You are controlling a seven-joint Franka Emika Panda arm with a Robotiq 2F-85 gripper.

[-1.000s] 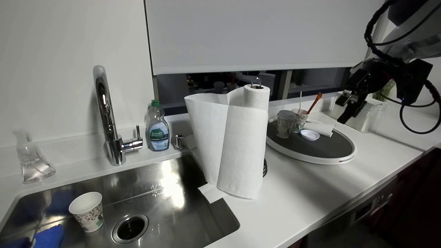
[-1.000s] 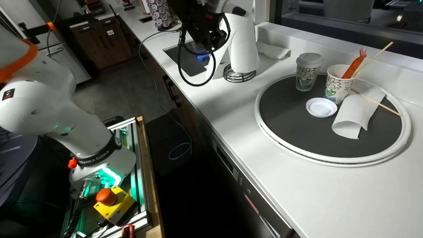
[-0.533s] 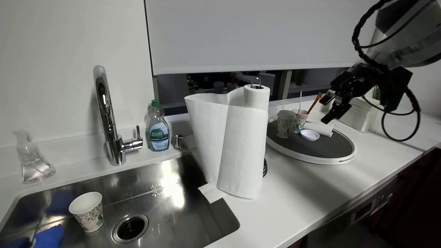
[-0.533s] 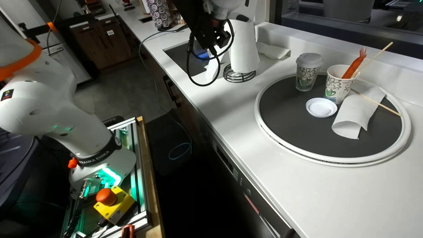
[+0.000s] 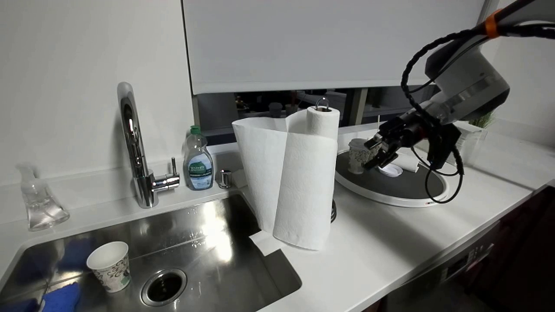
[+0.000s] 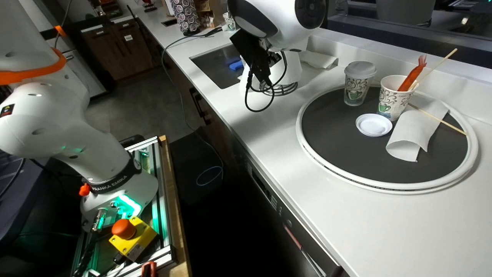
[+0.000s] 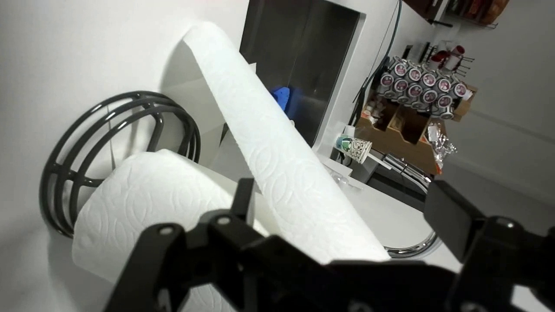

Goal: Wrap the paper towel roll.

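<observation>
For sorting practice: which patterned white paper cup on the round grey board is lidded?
The grey-lidded cup nearer the tall white paper towel roll; the other cup is open.

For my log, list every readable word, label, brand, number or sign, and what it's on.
"FRANKA EMIKA": arm's base band.
"SEVENTH", probably: soap bottle; finer print blurred.
Marks too small or blurred to read: round tray's rim, appliance panel, cabinet label, arm sticker, pod lids.

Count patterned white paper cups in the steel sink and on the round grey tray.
3: open cup in the sink; grey-lidded cup and unlidded cup with an orange stick on the tray. The cropped sink may hide more.
</observation>
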